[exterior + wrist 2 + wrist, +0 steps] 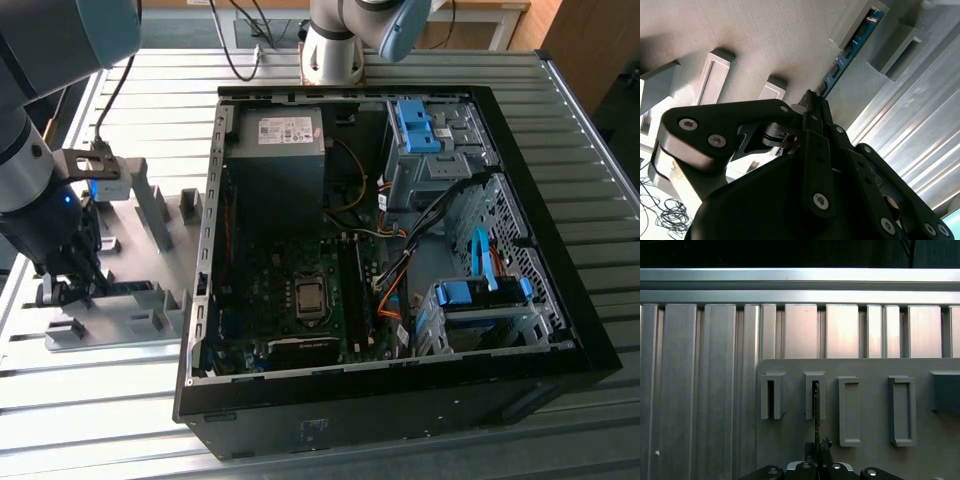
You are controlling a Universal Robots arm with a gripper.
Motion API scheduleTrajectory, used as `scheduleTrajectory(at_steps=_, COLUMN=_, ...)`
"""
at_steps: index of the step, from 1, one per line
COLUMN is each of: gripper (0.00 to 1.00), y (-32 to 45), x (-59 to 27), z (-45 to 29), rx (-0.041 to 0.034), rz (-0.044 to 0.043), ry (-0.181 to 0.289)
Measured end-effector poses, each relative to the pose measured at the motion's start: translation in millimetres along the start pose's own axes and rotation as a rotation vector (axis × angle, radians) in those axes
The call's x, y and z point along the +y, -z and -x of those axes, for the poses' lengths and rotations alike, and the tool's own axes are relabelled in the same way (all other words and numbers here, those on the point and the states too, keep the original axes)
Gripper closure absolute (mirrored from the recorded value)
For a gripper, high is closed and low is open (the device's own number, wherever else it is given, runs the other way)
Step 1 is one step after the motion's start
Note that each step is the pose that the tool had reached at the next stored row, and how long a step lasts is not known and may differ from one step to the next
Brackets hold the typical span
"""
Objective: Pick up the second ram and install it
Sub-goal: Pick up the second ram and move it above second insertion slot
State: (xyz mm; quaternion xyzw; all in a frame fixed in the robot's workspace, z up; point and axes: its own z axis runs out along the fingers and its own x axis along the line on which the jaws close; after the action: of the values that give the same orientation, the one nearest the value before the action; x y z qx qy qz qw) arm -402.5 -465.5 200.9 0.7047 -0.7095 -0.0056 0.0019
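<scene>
The second ram [847, 50] is a thin blue-green board seen on edge. Its far end sits in a slot of a grey holder block [860, 12]. In the first wrist view the second ram [816, 410] shows as a narrow dark line running from the slotted block [814, 395] down to my gripper [819, 446]. My gripper [812, 100] is shut on the stick's near end, one finger on each flat side. In the exterior view my gripper [68, 288] hangs low over the grey holder plate [150, 265], at that view's left of the open computer case [200, 330].
Inside the case lie the motherboard with its processor socket [310, 297], long dark memory slots [352, 290] beside it, a power supply [275, 150], orange cables [392, 290] and blue drive-bay clips [418, 122]. Several other holder blocks [850, 410] stand on the plate. A ribbed aluminium table [120, 400] carries everything.
</scene>
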Motion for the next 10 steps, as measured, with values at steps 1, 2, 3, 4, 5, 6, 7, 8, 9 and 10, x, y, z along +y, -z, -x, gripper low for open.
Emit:
scheduleTrajectory(at_steps=1, gripper=0.86, y=0.1, x=0.0, z=0.0, rx=0.0, rz=0.0, ry=0.0)
scheduleTrajectory(at_steps=2, gripper=0.86, y=0.1, x=0.0, z=0.0, rx=0.0, rz=0.0, ry=0.0)
scheduleTrajectory(at_steps=3, gripper=0.86, y=0.1, x=0.0, z=0.0, rx=0.0, rz=0.0, ry=0.0)
scheduleTrajectory(at_steps=4, gripper=0.86, y=0.7, x=0.0, z=0.0, rx=0.0002, rz=0.0003, ry=0.0)
scheduleTrajectory(at_steps=5, gripper=0.86, y=1.6, x=0.1, z=-0.1, rx=0.0004, rz=0.0006, ry=0.0)
scheduleTrajectory(at_steps=6, gripper=0.86, y=2.6, x=0.1, z=0.0, rx=0.0002, rz=0.0003, ry=0.0)
scheduleTrajectory(at_steps=7, gripper=0.86, y=3.8, x=0.0, z=0.0, rx=0.0001, rz=0.0001, ry=0.0)
scheduleTrajectory(at_steps=8, gripper=0.86, y=5.1, x=0.1, z=0.0, rx=0.0001, rz=0.0001, ry=0.0)
scheduleTrajectory(at_steps=9, gripper=0.86, y=6.7, x=0.1, z=0.0, rx=0.0001, rz=0.0001, ry=0.0)
scheduleTrajectory(at_steps=10, gripper=0.86, y=8.5, x=0.1, z=0.0, rx=0.0001, rz=0.0001, ry=0.0)
